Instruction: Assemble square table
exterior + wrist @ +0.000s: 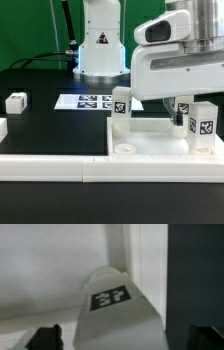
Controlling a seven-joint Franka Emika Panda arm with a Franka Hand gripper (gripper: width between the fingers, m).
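Leg (112, 308) stands between the gripper's (125, 336) spread fingers, ungripped; an off-centre close could tilt it in the slab (150, 138).

Base (90, 60): white rounded column, at 12 o'clock in the exterior view.
Sticker (100, 42): small black triangle on the base's front.
Cables (62, 30): thin, black, at 11 o'clock beside the base.
Wrist housing (178, 65): white, boxy, rounded corners, grey patch on top.
Fingertips (45, 339): two, black, blunt.
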